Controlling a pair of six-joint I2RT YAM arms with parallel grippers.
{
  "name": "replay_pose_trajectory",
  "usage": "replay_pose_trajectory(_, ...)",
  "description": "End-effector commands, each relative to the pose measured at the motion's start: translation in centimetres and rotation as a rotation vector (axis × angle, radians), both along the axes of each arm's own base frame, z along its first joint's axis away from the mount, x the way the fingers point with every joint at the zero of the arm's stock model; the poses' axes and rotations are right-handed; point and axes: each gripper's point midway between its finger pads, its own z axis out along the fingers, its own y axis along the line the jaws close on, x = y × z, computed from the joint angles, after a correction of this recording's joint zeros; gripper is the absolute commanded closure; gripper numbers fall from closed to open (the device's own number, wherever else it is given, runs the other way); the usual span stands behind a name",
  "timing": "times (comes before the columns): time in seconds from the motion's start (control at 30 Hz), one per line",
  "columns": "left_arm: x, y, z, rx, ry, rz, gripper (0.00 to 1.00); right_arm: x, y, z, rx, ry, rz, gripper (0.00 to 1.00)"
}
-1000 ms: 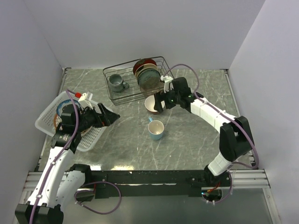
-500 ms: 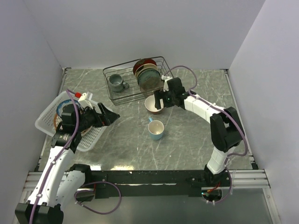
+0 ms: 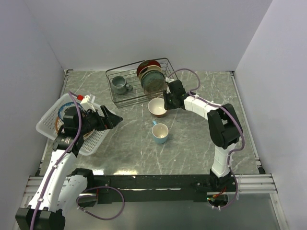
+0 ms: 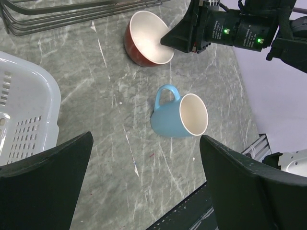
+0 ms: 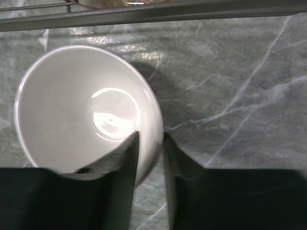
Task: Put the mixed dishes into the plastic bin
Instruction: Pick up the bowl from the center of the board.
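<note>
A cream bowl with a red-brown outside (image 3: pixel 156 106) (image 4: pixel 146 38) (image 5: pixel 81 110) sits on the table in front of the rack. My right gripper (image 3: pixel 165 102) (image 5: pixel 151 135) is closing on its right rim, one finger inside and one outside. A light blue mug (image 3: pixel 160 132) (image 4: pixel 177 117) stands just nearer, handle toward the bowl. The white plastic bin (image 3: pixel 47 120) (image 4: pixel 33 96) is at the left with a blue-patterned plate (image 3: pixel 61 112) in it, partly hidden by my left arm. Over the bin's right edge, my left gripper (image 3: pixel 115 118) (image 4: pixel 146 139) is open and holds nothing.
A black wire rack (image 3: pixel 125 94) (image 4: pixel 72 12) (image 5: pixel 144 12) stands at the back, holding a grey mug (image 3: pixel 120 85) and upright plates (image 3: pixel 151 76). Walls close the table on three sides.
My right gripper has moved down onto the bowl and its jaws are closing on the rim. The left arm, the mug and the bowl have stayed put.
</note>
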Motion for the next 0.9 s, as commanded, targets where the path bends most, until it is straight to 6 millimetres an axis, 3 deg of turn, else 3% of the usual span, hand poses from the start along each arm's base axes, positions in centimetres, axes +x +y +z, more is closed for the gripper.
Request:
replay_pose_trajectory(0.0,0.4,0.1,1.0,0.011,-0.053,0.004,0.01,1.0,0.7,1.0,0.025,-0.036,-0.008,0.76)
replay_pose_trajectory(0.13,0.3,0.1,1.2,0.011,-0.061,0.002,0.01,0.6,1.1,1.6,0.045,-0.038,0.02,0.93)
replay_pose_trajectory(0.23,0.2,0.1,1.4,0.009,-0.065,-0.003,0.01,0.4,1.6,3.5,0.092,-0.079,0.045,1.0)
replay_pose_trajectory(0.4,0.1,-0.2,1.5,-0.001,-0.068,-0.019,0.01,-0.1,2.6,7.7,0.184,-0.152,0.081,1.0)
replay_pose_trajectory(0.73,-0.4,-1.5,2.3,-0.088,-0.08,-0.061,0.01,-1.6,3.5,12.3,0.273,-0.225,0.161,1.0)
replay_pose_trajectory(0.87,-0.4,-3.1,2.4,-0.121,-0.055,-0.057,0.01,-2.9,3.7,14.2,0.291,-0.265,0.223,1.0)
